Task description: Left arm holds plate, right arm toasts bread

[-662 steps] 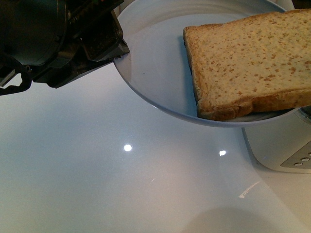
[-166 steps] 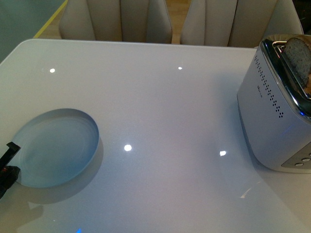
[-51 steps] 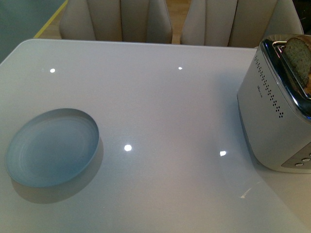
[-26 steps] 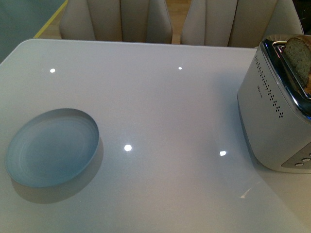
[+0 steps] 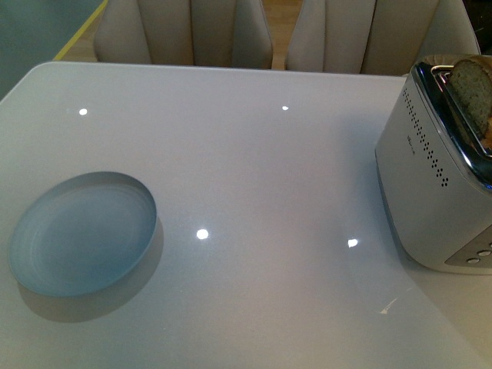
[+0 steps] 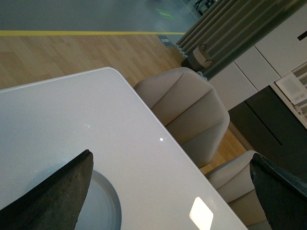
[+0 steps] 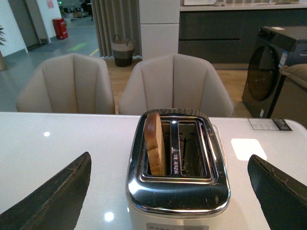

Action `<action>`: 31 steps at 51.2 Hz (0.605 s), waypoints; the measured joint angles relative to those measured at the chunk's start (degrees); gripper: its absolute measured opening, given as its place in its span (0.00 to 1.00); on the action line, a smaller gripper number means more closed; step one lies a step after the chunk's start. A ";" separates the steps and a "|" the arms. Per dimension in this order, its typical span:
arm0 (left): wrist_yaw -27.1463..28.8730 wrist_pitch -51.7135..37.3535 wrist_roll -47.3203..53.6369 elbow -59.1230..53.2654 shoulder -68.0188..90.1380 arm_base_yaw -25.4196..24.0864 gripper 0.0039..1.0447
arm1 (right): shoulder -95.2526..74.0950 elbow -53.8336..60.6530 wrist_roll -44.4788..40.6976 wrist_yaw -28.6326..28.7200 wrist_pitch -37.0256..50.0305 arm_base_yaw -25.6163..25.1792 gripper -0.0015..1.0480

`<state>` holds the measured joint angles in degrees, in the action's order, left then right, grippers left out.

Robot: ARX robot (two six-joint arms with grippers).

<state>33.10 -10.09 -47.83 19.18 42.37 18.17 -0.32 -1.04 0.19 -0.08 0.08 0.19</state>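
Observation:
The pale blue-grey plate [image 5: 81,234] lies flat and bare on the white table at the front left; its edge also shows in the left wrist view as the plate [image 6: 103,206]. My left gripper [image 6: 170,191] hangs open above the table beside it, holding nothing. The bread [image 7: 155,143] stands upright in one slot of the toaster [image 7: 177,191], its rounded top sticking out; in the front view the bread [image 5: 470,92] shows at the far right. My right gripper [image 7: 168,191] is open, its dark fingers spread either side of the toaster and apart from it. Neither arm shows in the front view.
The toaster [image 5: 434,200] stands at the table's right edge, with buttons low on its near end. Two beige chairs [image 5: 184,31] sit behind the far table edge. The toaster's second slot [image 7: 192,148] holds nothing. A card [image 7: 268,124] lies on the table beyond the toaster.
The plate, earlier held up with the bread on it, now lies on the table and the bread stands in the toaster. The left gripper has left the front view. Nothing moved in the last second.

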 joint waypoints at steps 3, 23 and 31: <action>0.02 0.00 0.00 0.00 0.00 0.00 0.93 | 0.00 0.00 0.00 0.00 0.00 0.00 0.91; -22.58 -16.31 37.40 -9.86 -6.45 -7.02 0.54 | 0.00 0.00 0.00 0.00 0.02 0.00 0.91; -25.46 -14.60 45.11 -12.83 -10.88 -10.16 0.25 | 0.00 0.00 0.00 0.00 0.00 0.00 0.91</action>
<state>7.64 -24.69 -2.72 6.35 31.48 8.01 -0.32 -1.04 0.19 -0.08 0.08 0.19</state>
